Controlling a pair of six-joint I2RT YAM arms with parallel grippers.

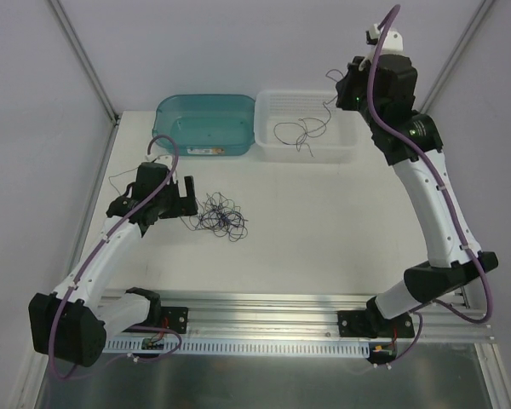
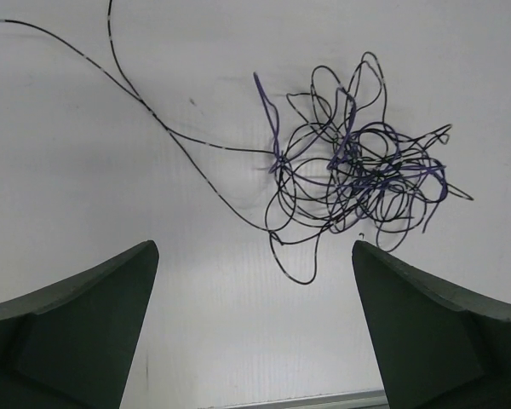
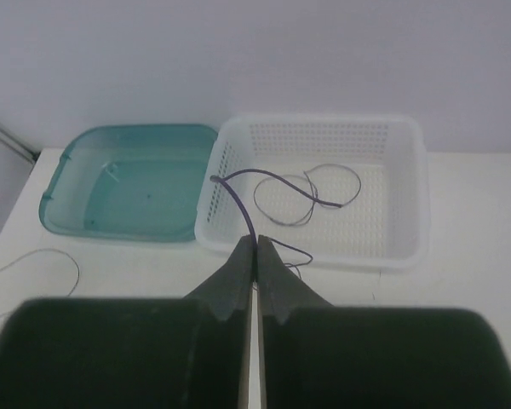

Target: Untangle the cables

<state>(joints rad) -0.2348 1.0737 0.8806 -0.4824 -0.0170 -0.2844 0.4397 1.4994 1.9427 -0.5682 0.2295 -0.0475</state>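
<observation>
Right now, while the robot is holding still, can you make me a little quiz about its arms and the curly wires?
1. True or false: the left pincer is squeezed shut on the tangled pile of thin dark wires.
2. What is the right pincer pinching? A: a thin purple wire. B: a spoon. C: nothing at all.
3. Fill the gap: the loose loop of wire lies inside the ___ holed plastic basket, which stands next to the teal plastic tub.

Key:
1. False. It is wide open and holds nothing.
2. A.
3. White.
</observation>
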